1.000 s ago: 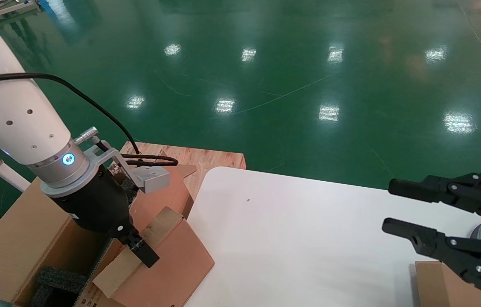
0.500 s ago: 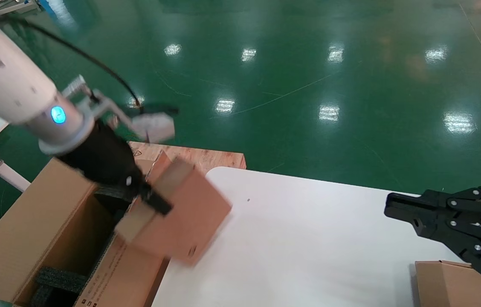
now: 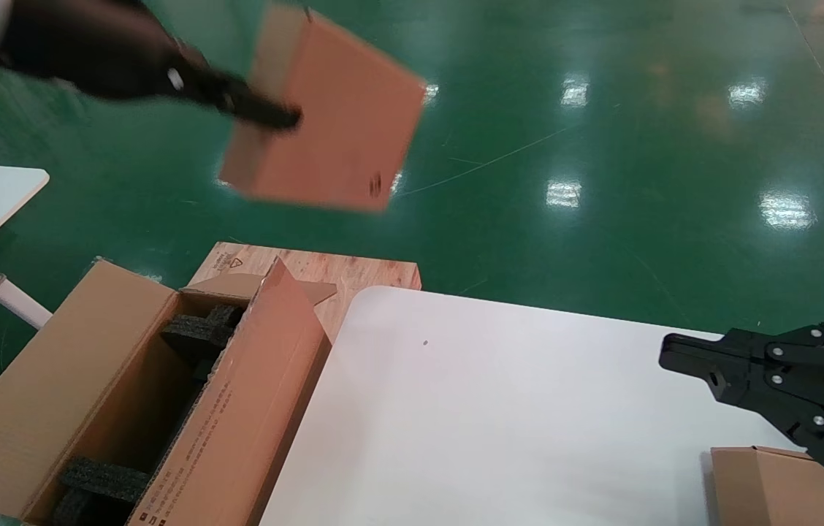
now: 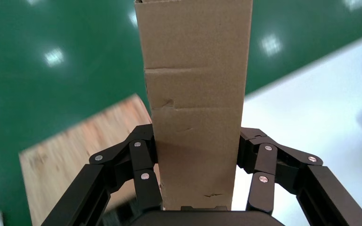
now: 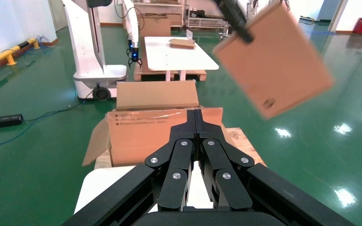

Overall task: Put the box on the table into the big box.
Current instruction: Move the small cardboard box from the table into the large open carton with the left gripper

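The green floor [image 3: 602,146] fills the upper head view, with the white table [image 3: 500,409] below it and the big box [image 3: 54,380] standing open at the table's left end, flaps up, black foam [image 3: 196,332] inside. A wooden pallet [image 3: 353,270] lies behind the carton. The right wrist view also shows printed text on the carton's flap, and farther off a second white table [image 5: 179,52] and a white robot base [image 5: 92,52].

The box [image 3: 332,117] is in the air, high over the floor beyond the carton, tilted, its recycling mark near the lower corner. The left gripper [image 3: 266,113] clamps it at one edge; the left wrist view shows the fingers [image 4: 141,160] pressed on both faces of its thin side.

The right gripper [image 3: 675,349] hangs over the table's right end, jaws closed on nothing, just above a tan box [image 3: 770,489].
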Controlling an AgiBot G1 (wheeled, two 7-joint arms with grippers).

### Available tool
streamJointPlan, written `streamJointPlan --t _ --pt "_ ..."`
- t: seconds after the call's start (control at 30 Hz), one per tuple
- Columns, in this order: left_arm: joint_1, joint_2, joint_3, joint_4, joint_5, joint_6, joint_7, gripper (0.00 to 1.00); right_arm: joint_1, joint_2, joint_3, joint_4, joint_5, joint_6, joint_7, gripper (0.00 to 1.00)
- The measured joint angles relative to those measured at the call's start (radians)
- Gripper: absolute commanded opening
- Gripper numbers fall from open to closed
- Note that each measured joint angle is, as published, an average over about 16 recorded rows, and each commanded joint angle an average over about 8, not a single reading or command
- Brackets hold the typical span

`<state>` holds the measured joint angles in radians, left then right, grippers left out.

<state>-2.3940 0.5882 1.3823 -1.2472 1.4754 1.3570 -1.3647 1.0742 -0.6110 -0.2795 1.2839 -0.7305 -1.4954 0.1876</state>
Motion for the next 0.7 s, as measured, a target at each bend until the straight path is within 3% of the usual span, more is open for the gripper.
streamJointPlan --t 0.33,0.7 --pt "-0.06 -0.059 -0.027 0.047 0.088 -0.022 0.094 0.0 0.0 0.0 0.0 0.0 0.0 0.0 0.0 1.0" --pt "-0.153 -0.063 0.089 0.138 0.196 0.068 0.209 0.0 0.0 0.0 0.0 0.0 0.0 0.0 0.0 1.0"
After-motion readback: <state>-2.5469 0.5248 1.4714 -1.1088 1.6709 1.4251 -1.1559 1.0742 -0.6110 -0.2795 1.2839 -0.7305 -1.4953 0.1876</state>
